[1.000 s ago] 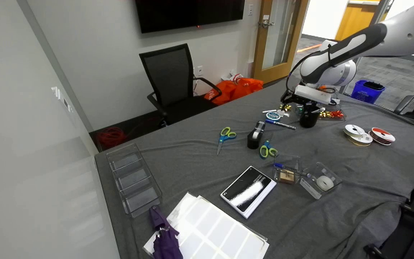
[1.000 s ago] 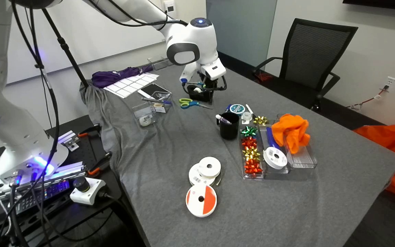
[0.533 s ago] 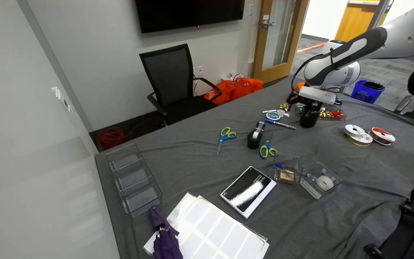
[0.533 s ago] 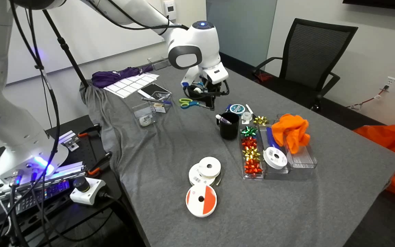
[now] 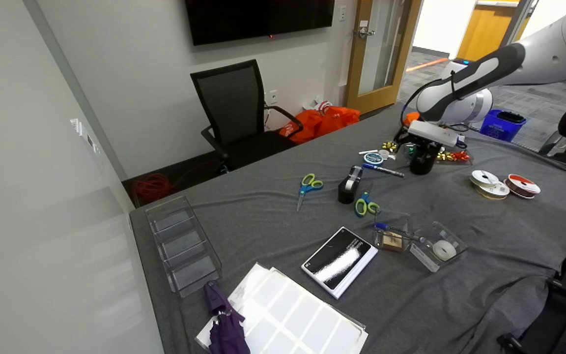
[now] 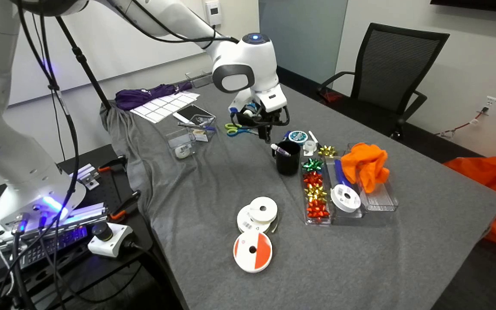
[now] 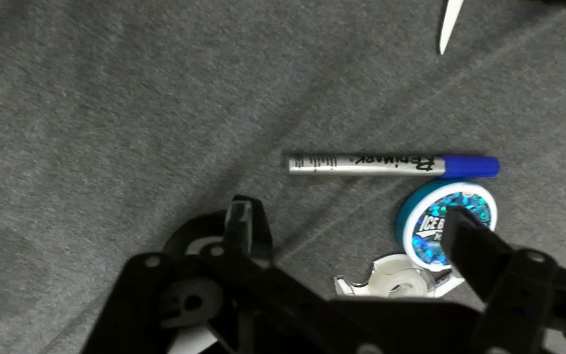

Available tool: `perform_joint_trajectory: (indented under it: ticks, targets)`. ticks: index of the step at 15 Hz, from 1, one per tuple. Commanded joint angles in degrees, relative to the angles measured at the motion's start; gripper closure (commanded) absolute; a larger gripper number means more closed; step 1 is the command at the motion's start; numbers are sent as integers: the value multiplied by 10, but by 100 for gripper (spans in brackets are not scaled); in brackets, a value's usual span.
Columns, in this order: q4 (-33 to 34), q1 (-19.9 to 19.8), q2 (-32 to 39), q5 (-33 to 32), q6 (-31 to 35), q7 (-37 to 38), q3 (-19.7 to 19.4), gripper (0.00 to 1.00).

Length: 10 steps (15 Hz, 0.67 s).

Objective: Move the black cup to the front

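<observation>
Gripper (image 7: pixel 352 211) poised near black mug (image 6: pixel 288 164), fingers (image 7: pixel 241 222) apart, presumably to grasp it.
Mug stands upright, likely a penholder: marker (image 6: pixel 280 150) leans inside.

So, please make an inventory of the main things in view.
cup: one, black, on table
bows: five visible, green, red, gold, beside cup
trays: several, clear, table
spools: four visible, mostly white, near bows
cloth: one, orange, over trays
desk tape dispenser: one, black, table
scissors: two, green-blue, flanking dispenser
umbrella: one, purple, overlapping papers
box: one, black-white, near papers
mesh chair: one, black, beside table
arm: one, white, above table
jaws: two, black, open, near cup
</observation>
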Motion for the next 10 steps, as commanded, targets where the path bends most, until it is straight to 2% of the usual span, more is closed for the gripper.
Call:
perform_joint_trajectory:
  ticks: [1,10]
  targets:
    - [12,-7,29,11,17,24,-3,0]
    - [26,-6,65,6,18,87,-15,0]
